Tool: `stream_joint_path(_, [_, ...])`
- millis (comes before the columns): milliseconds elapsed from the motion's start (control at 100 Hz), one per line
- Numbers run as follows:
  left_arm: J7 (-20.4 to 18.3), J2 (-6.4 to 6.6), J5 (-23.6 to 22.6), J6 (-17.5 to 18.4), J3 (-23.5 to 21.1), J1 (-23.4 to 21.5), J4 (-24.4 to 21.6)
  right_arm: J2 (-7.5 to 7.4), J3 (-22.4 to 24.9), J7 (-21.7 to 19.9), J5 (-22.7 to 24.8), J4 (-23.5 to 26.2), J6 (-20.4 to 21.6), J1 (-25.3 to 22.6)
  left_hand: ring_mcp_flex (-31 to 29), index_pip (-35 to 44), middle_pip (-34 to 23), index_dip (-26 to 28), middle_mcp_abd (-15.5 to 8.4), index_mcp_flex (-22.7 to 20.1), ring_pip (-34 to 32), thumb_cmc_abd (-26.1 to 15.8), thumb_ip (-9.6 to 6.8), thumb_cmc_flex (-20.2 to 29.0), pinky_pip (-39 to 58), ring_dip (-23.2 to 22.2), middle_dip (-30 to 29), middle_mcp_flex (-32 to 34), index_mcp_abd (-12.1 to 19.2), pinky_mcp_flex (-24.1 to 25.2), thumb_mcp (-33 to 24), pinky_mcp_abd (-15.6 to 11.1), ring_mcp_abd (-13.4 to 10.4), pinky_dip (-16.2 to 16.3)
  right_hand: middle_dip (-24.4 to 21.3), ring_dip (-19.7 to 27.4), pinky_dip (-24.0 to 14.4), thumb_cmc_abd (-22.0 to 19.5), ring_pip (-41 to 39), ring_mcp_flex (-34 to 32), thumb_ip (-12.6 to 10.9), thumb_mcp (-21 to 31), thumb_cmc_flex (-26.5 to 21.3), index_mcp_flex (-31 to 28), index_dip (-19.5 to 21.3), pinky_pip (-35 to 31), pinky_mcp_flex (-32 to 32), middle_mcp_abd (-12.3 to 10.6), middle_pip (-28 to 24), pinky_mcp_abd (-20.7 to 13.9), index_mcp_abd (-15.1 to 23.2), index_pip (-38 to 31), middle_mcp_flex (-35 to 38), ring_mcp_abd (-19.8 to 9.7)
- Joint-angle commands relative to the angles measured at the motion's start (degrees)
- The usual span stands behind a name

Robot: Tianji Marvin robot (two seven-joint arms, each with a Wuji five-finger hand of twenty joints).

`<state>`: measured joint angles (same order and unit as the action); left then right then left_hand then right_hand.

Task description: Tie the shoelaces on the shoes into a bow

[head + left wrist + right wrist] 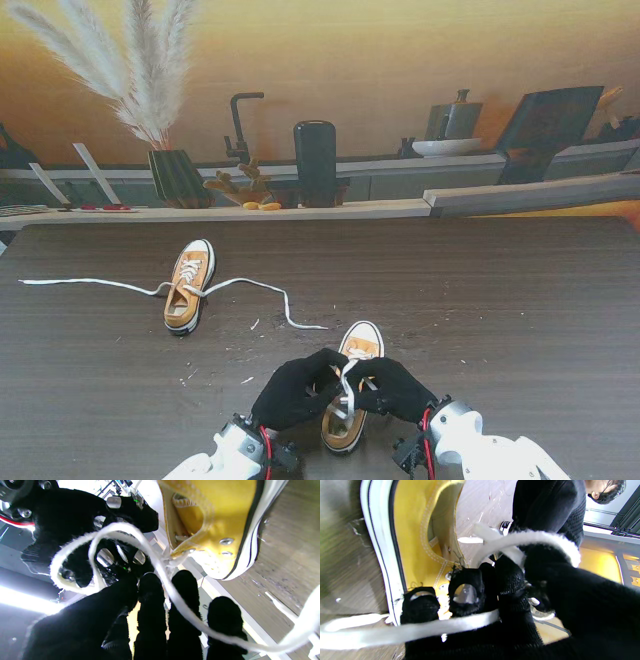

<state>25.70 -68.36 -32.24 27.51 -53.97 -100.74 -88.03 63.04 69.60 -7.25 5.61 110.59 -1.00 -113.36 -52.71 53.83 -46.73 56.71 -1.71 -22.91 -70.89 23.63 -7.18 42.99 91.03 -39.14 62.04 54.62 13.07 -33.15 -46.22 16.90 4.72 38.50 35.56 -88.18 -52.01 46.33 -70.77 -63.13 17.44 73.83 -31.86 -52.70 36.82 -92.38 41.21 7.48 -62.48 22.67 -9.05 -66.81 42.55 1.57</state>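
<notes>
A yellow sneaker (pixel 357 345) with a white toe cap lies near me at the table's middle, its heel toward me. Both black-gloved hands meet over its lacing. My left hand (pixel 293 392) and my right hand (pixel 395 388) each pinch the white shoelace (pixel 348 384), which rises in a loop between them. In the left wrist view the shoelace (pixel 160 572) curls in a loop across my left fingers (pixel 150 610), beside the sneaker (pixel 215 512). In the right wrist view the shoelace (pixel 525 538) wraps over my right fingers (pixel 510 585), beside the sneaker (pixel 412 530).
A second yellow sneaker (pixel 188 285) lies farther off to the left, its untied white lace (pixel 262 288) spread both ways across the dark wood table (pixel 500 300). At the table's far edge stand a striped vase with pampas grass (pixel 176 176) and a black cylinder (pixel 315 163).
</notes>
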Motion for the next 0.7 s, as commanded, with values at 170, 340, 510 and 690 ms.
stream_joint_path(170, [-2.9,-0.05,4.8,2.5,0.2,-0.8,0.5,0.23,-0.2,-0.4,0.0,1.2,1.0,0.1,3.7,-1.5,3.2,-9.5,-1.1,-0.8,2.5,0.0,3.84,4.6,-2.8,-3.4,-2.0,-6.0,-1.0,3.6,23.8,-3.1,-2.6,1.6,0.1,-1.8,-0.4,-0.6,0.4,-1.1,-2.0,-0.6,-0.3,0.4,1.6,0.1,-0.1,-0.3,0.3,-0.4,8.7,0.6,1.5,0.3])
stream_joint_path(340, [-2.4,-0.09,4.2,2.6,0.2,-0.7,0.3,0.22,-0.3,-0.3,0.3,1.2,0.9,0.2,3.2,3.0,2.9,-5.9,-1.8,-2.1,2.6,0.6,5.44,6.7,-2.9,-3.2,-2.1,-5.0,-0.3,3.7,26.3,-3.4,-3.3,1.7,0.1,-1.8,-0.4,-1.2,0.4,-1.1,-1.7,-1.2,-0.4,0.5,1.5,0.1,-0.1,-0.3,0.3,-0.4,9.1,0.9,1.5,0.2])
stream_joint_path(510, [-1.7,-0.13,3.4,2.3,0.3,-0.6,0.3,0.25,-0.4,-0.1,0.5,1.3,0.8,0.1,2.7,4.9,2.3,-5.1,-2.0,-1.8,2.4,0.3,6.7,7.6,-2.6,-3.1,-2.6,-4.8,-0.9,3.4,27.9,-3.4,-3.5,1.8,0.0,-1.8,-0.4,-1.5,0.4,-1.2,-1.6,-1.6,-0.6,0.7,1.5,0.1,-0.1,-0.4,0.4,-0.4,9.3,1.0,1.5,0.2])
stream_joint_path(690, [-0.7,-0.19,2.5,2.2,0.1,-0.8,0.3,0.33,-0.3,0.2,0.5,1.4,0.7,0.1,2.4,7.8,1.6,-3.5,-2.3,-0.8,2.4,0.6,6.8,7.3,-2.4,-2.9,-3.0,-5.1,-1.3,3.1,28.6,-3.4,-3.6,1.8,0.0,-1.8,-0.4,-1.8,0.4,-1.1,-1.4,-2.0,-0.7,0.8,1.6,0.1,-0.1,-0.4,0.5,-0.4,9.5,1.2,1.6,0.2])
